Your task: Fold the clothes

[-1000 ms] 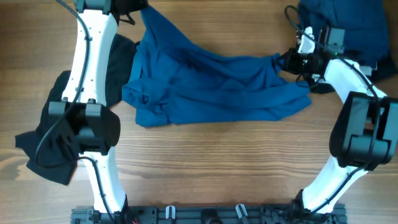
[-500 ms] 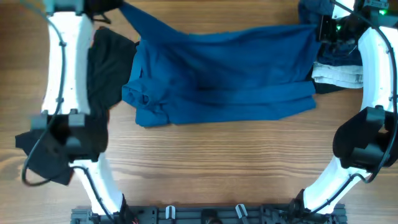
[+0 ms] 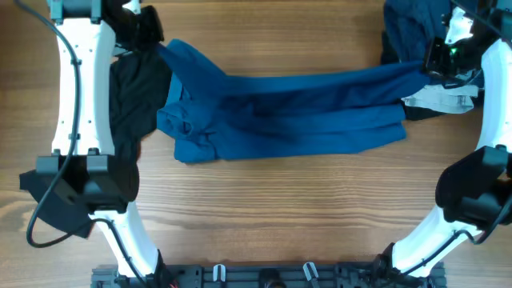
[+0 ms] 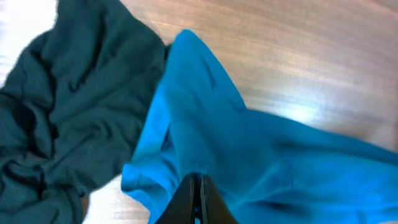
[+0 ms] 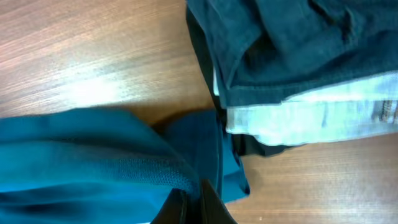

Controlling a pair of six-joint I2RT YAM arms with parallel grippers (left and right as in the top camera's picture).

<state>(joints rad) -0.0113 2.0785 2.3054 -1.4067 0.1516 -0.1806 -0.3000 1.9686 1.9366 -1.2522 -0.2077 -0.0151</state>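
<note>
Pinching the royal-blue garment [image 4: 249, 162] at its two far ends, both sets of jaws are pressed together on cloth: the left jaws on a fold at its left corner, the right jaws on a textured edge at its right end (only their tips show at the bottom of each wrist view, so the depth of the bite is hidden). Overhead, the garment stretches as a band across the wooden surface [image 3: 264, 208], its lower part lying bunched. Half a second ago its upper edge stood higher and wider; now the band is narrower and both jaws sit nearer the robot's base. The black garment [image 3: 132, 96] lies just left of it, partly hidden under the left arm [image 3: 76, 88]. The right wrist view shows a pale grey garment [image 5: 311, 118] lying under a navy garment [image 5: 292, 43]; overhead the right arm [image 3: 492, 104] crosses that stack.
</note>
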